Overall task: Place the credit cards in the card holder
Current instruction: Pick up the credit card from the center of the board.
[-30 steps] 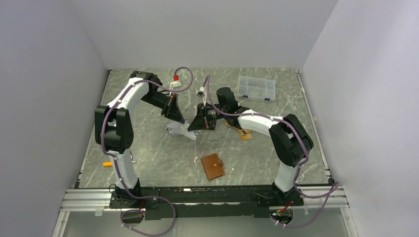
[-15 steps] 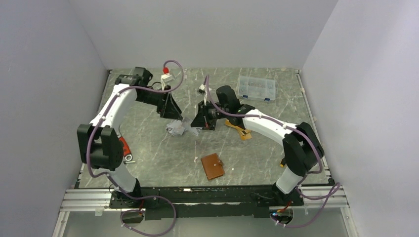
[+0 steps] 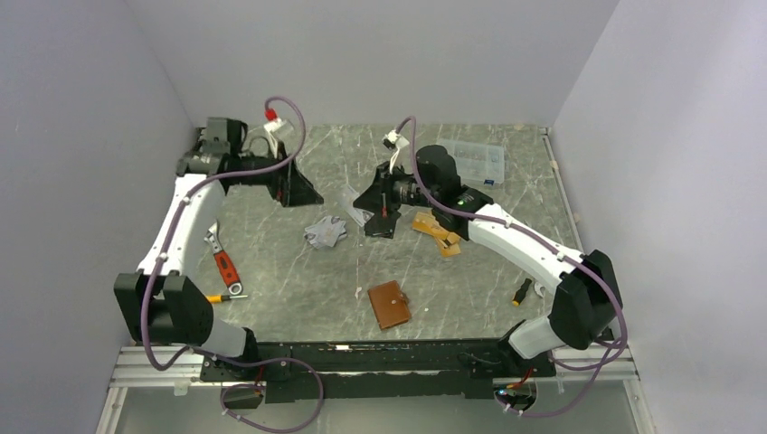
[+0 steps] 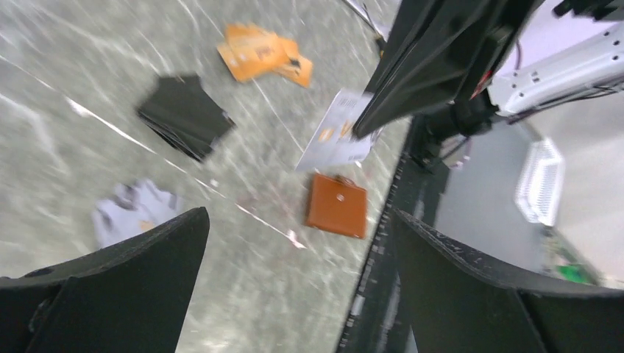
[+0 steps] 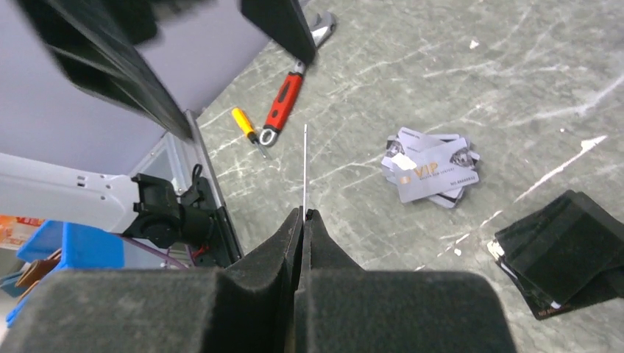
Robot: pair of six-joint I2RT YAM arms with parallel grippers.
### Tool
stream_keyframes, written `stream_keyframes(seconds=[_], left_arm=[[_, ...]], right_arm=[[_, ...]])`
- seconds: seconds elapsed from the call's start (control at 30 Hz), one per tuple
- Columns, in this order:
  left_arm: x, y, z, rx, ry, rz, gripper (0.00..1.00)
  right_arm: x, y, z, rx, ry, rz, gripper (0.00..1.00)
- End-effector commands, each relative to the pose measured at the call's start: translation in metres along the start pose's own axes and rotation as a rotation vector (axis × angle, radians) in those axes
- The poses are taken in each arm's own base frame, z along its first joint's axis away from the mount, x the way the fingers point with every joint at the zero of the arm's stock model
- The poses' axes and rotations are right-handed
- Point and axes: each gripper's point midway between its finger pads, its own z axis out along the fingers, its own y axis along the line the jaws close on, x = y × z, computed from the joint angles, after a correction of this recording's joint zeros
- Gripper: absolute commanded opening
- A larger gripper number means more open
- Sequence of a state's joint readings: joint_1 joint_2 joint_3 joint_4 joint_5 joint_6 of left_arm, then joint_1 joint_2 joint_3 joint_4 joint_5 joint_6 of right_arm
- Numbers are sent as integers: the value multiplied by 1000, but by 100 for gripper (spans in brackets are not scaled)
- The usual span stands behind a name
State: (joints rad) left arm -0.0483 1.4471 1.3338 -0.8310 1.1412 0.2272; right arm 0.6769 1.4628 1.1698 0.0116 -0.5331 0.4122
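Note:
My right gripper (image 3: 375,217) (image 5: 303,213) is shut on a silver-grey credit card (image 5: 305,165), which I see edge-on in the right wrist view and flat in the left wrist view (image 4: 337,140). It hangs above the table's middle. My left gripper (image 3: 303,192) (image 4: 298,220) is open and empty, up just left of the table's middle, apart from the card. On the table lie a silver-grey pile (image 3: 326,232) (image 5: 430,168), a black pile (image 4: 184,114) (image 5: 566,254) and an orange pile (image 3: 436,233) (image 4: 257,53). The closed brown card holder (image 3: 390,304) (image 4: 337,205) lies near the front edge.
A clear compartment box (image 3: 479,161) stands at the back right. A red-handled wrench (image 3: 224,268) (image 5: 283,103) and a small orange screwdriver (image 3: 217,297) (image 5: 245,125) lie at the left. A small dark and orange tool (image 3: 523,291) lies at the front right.
The left gripper has opened, let go of the silver-grey card and lifted away. The right gripper keeps the card and has lifted, its elbow swinging right.

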Motion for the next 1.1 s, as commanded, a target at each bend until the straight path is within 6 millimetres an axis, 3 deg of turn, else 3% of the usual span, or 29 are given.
stream_keyframes(seconds=[0.0, 0.1, 0.13, 0.3, 0.43, 0.6, 0.73, 0.83, 1.07], left_arm=[[-39, -26, -35, -114, -52, 194, 99], [-27, -40, -44, -58, -112, 305, 99], [-14, -37, -43, -59, -129, 312, 99], [15, 1, -42, -203, -90, 204, 99], [15, 7, -44, -210, -35, 108, 99], [11, 7, -35, -191, -155, 56, 99], [10, -8, -22, -104, -237, 5, 98], [8, -18, -15, -18, -291, 4, 90], [5, -14, -6, 41, -318, -54, 89]], right_arm=[[5, -12, -2, 105, 19, 28, 0], [5, -12, -5, 159, 21, 19, 0], [3, -14, -6, 201, 20, 6, 0], [-2, -13, -4, 289, 33, -32, 0], [0, -7, 9, 238, 60, 5, 0], [-9, -1, 24, 220, 1, 65, 0], [-20, 3, 25, 247, -110, 79, 0], [-29, 9, 27, 221, -172, 99, 0], [-38, 20, 24, 188, -255, 142, 0]])
